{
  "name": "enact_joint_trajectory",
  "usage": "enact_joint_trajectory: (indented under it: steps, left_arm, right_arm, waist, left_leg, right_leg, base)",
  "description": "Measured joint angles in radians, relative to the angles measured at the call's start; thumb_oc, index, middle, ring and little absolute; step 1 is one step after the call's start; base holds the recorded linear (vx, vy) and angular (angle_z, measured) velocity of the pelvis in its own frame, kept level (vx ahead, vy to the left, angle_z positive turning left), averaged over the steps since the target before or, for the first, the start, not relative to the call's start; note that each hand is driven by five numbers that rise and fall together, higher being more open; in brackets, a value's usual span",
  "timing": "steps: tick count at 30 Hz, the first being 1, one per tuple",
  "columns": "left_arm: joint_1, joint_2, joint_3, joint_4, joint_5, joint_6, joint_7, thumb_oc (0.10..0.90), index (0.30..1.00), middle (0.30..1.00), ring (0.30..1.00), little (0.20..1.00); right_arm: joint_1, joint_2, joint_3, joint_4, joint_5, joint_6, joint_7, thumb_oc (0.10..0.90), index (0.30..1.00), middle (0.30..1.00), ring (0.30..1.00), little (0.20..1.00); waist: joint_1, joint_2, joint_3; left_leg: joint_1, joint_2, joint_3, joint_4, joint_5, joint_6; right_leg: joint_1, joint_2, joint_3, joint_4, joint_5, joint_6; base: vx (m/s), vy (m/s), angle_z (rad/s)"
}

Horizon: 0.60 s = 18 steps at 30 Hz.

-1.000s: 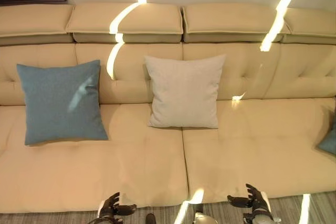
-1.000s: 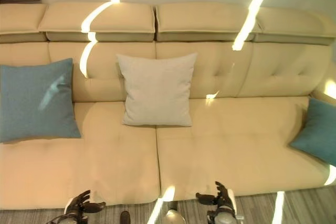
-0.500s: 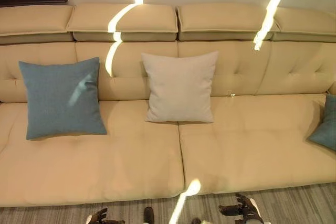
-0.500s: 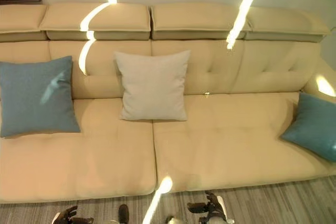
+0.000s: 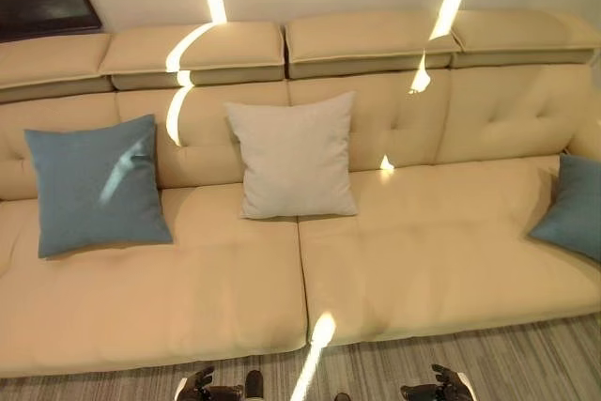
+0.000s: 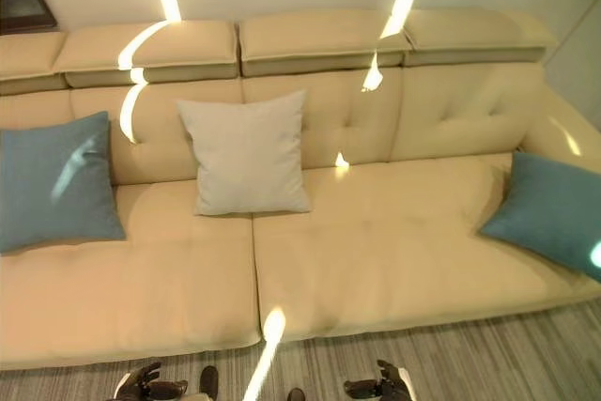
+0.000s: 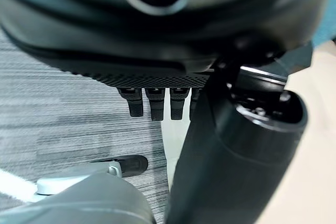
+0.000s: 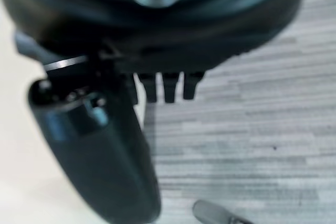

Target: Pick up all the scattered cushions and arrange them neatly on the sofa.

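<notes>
On the beige sofa [image 5: 394, 251] a blue cushion [image 5: 96, 183] and a cream cushion [image 5: 293, 157] lean upright against the backrest; a teal cushion [image 6: 549, 210] slumps at the right end. Grey striped carpet [image 6: 470, 354] lies below. Left robot hand [image 5: 199, 387] and right robot hand [image 5: 441, 388], fingers relaxed, hold nothing.

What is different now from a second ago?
The whole picture shifted, so the camera moved back and more of the sofa shows. Both hands hold nothing: left robot hand, right robot hand. The blue cushion, beige cushion and teal cushion stayed put.
</notes>
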Motion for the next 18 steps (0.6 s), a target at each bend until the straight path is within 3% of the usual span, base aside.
enact_joint_trajectory:
  steps: [1, 2, 3, 5, 7, 9, 10, 11, 12, 13, 14, 15, 16, 17, 18]
  left_arm:
    - [-0.008, -0.003, 0.001, 0.001, 0.000, 0.000, -0.001, 0.800, 0.900, 0.900, 0.900, 0.900]
    - [-0.012, 0.004, 0.007, 0.002, -0.002, 0.000, 0.000, 0.800, 0.900, 0.900, 0.900, 0.900]
    - [-0.021, 0.005, 0.006, 0.001, -0.002, 0.000, -0.001, 0.800, 0.900, 0.900, 0.900, 0.900]
    - [-0.041, -0.013, -0.005, 0.001, -0.002, 0.002, 0.000, 0.800, 0.900, 0.900, 0.900, 0.900]
    - [-0.059, -0.020, -0.023, -0.001, -0.001, 0.001, -0.002, 0.800, 0.900, 0.900, 0.900, 0.900]
    - [-0.108, -0.034, -0.057, -0.018, 0.002, -0.003, -0.003, 0.800, 0.900, 0.900, 0.900, 0.900]
    - [-0.133, -0.031, -0.062, -0.017, 0.002, 0.001, -0.002, 0.800, 0.900, 0.900, 0.900, 0.900]
    - [-0.142, -0.020, -0.089, -0.024, 0.006, -0.002, -0.005, 0.800, 0.900, 0.900, 0.900, 0.900]
    - [-0.155, -0.023, -0.091, -0.022, 0.015, -0.001, -0.005, 0.800, 0.900, 0.900, 0.900, 0.900]
    - [-0.157, -0.018, -0.106, -0.028, 0.023, -0.002, 0.000, 0.800, 0.900, 0.900, 0.900, 0.900]
    - [-0.159, -0.010, -0.115, -0.030, 0.033, -0.002, -0.004, 0.800, 0.900, 0.900, 0.900, 0.900]
    - [-0.162, -0.007, -0.117, -0.026, 0.039, 0.002, -0.005, 0.800, 0.900, 0.900, 0.900, 0.900]
    - [-0.157, -0.005, -0.118, -0.032, 0.046, -0.002, -0.003, 0.800, 0.900, 0.900, 0.900, 0.900]
    - [-0.151, -0.011, -0.112, -0.022, 0.053, 0.001, -0.005, 0.800, 0.900, 0.900, 0.900, 0.900]
    - [-0.138, -0.014, -0.103, -0.007, 0.063, 0.001, -0.008, 0.800, 0.900, 0.900, 0.900, 0.900]
  right_arm:
    - [0.000, -0.002, 0.001, 0.000, -0.001, 0.000, 0.000, 0.800, 0.900, 0.900, 0.900, 0.900]
    - [-0.024, -0.003, 0.021, -0.001, -0.006, -0.002, 0.000, 0.800, 0.900, 0.900, 0.900, 0.900]
    - [-0.036, -0.012, 0.023, -0.002, -0.008, -0.002, 0.000, 0.800, 0.900, 0.900, 0.900, 0.900]
    - [-0.046, -0.043, 0.028, -0.003, -0.011, 0.001, -0.001, 0.800, 0.900, 0.900, 0.900, 0.900]
    - [-0.049, -0.050, 0.028, -0.003, -0.010, 0.001, -0.002, 0.800, 0.900, 0.900, 0.900, 0.900]
    - [-0.044, -0.056, 0.026, -0.004, -0.010, 0.003, -0.003, 0.800, 0.900, 0.900, 0.900, 0.900]
    - [-0.044, -0.042, 0.021, -0.002, -0.009, 0.003, -0.007, 0.800, 0.900, 0.900, 0.900, 0.900]
    - [-0.073, -0.006, 0.007, -0.003, -0.008, 0.002, -0.007, 0.800, 0.900, 0.900, 0.900, 0.900]
    - [-0.047, 0.003, 0.005, -0.001, -0.007, 0.002, -0.011, 0.800, 0.900, 0.900, 0.900, 0.900]
    - [-0.044, 0.018, -0.002, 0.000, -0.009, -0.001, -0.013, 0.800, 0.900, 0.900, 0.900, 0.900]
    - [-0.059, 0.025, -0.001, -0.005, -0.009, -0.001, -0.014, 0.800, 0.900, 0.900, 0.900, 0.900]
    - [-0.055, 0.036, 0.009, -0.001, -0.010, 0.002, -0.015, 0.800, 0.900, 0.900, 0.900, 0.900]
    - [-0.050, 0.044, 0.006, 0.002, -0.010, 0.011, -0.021, 0.800, 0.900, 0.900, 0.900, 0.900]
    - [-0.038, 0.044, 0.010, 0.007, -0.011, 0.028, -0.016, 0.800, 0.900, 0.900, 0.900, 0.900]
    - [-0.033, 0.044, 0.018, 0.009, -0.011, 0.029, -0.020, 0.800, 0.900, 0.900, 0.900, 0.900]
  waist:
    - [-0.012, -0.008, 0.006]
    - [-0.016, -0.027, 0.018]
    - [-0.004, -0.033, 0.021]
    - [-0.022, -0.014, 0.024]
    - [-0.033, -0.006, 0.023]
    - [-0.056, -0.005, 0.037]
    - [-0.061, -0.031, 0.049]
    - [-0.042, -0.064, 0.056]
    - [-0.061, -0.094, 0.055]
    - [-0.055, -0.098, 0.059]
    - [-0.051, -0.101, 0.063]
    - [-0.068, -0.091, 0.075]
    - [-0.057, -0.083, 0.082]
    - [-0.029, -0.047, 0.114]
    - [-0.034, -0.014, 0.123]
  left_leg:
    - [0.005, -0.007, -0.027, 0.008, 0.000, 0.000]
    - [0.002, -0.031, -0.108, 0.051, -0.012, 0.000]
    - [0.010, -0.044, -0.145, 0.060, -0.033, -0.011]
    - [0.031, -0.071, -0.217, 0.062, -0.102, 0.010]
    - [0.052, -0.077, -0.236, 0.043, -0.145, 0.038]
    - [0.080, -0.078, -0.232, 0.003, -0.222, 0.056]
    - [0.079, -0.104, -0.217, 0.005, -0.222, 0.063]
    - [0.069, -0.133, -0.133, -0.011, -0.208, 0.103]
    - [0.064, -0.172, -0.117, 0.007, -0.212, 0.114]
    - [0.030, -0.189, -0.076, 0.048, -0.228, 0.139]
    - [-0.011, -0.185, -0.049, 0.084, -0.249, 0.167]
    - [-0.050, -0.188, -0.005, 0.125, -0.240, 0.186]
    - [-0.079, -0.172, 0.027, 0.158, -0.242, 0.195]
    - [-0.055, -0.142, 0.090, 0.133, -0.223, 0.203]
    - [-0.054, -0.118, 0.095, 0.144, -0.225, 0.205]
  right_leg:
    - [-0.003, -0.006, 0.024, 0.000, 0.009, 0.000]
    - [-0.014, -0.027, 0.080, 0.009, 0.020, 0.007]
    - [-0.026, -0.040, 0.116, 0.011, 0.023, 0.014]
    - [-0.048, -0.043, 0.167, 0.015, 0.050, 0.023]
    - [-0.068, -0.045, 0.209, 0.020, 0.065, 0.045]
    - [-0.089, -0.052, 0.247, 0.019, 0.086, 0.082]
    - [-0.100, -0.071, 0.261, 0.021, 0.104, 0.095]
    - [-0.169, -0.105, 0.245, 0.051, 0.112, 0.114]
    - [-0.183, -0.127, 0.237, 0.057, 0.147, 0.110]
    - [-0.227, -0.139, 0.255, 0.061, 0.187, 0.143]
    - [-0.263, -0.138, 0.245, 0.051, 0.244, 0.165]
    - [-0.285, -0.135, 0.155, 0.038, 0.202, 0.187]
    - [-0.290, -0.143, 0.069, 0.034, 0.113, 0.065]
    - [-0.329, -0.168, -0.078, 0.133, 0.059, 0.091]
    - [-0.335, -0.175, -0.131, 0.253, 0.019, 0.083]
  base:
    - [-0.13, 0.082, -0.91]
    - [-0.09, 0.100, -1.08]
    - [-0.09, 0.134, -1.24]
    - [-0.11, 0.176, -0.85]
    - [-0.10, 0.145, -0.71]
    - [-0.16, 0.205, -0.59]
    - [-0.32, 0.243, -1.12]
    - [-0.34, 0.190, -1.14]
    - [-0.34, 0.190, -1.45]
    - [-0.31, 0.075, -0.98]
    - [-0.21, 0.050, -1.06]
    - [-0.38, 0.116, -0.89]
    - [-0.18, 0.069, -1.16]
    - [-0.22, 0.086, -1.13]
    - [-0.14, 0.034, -1.21]
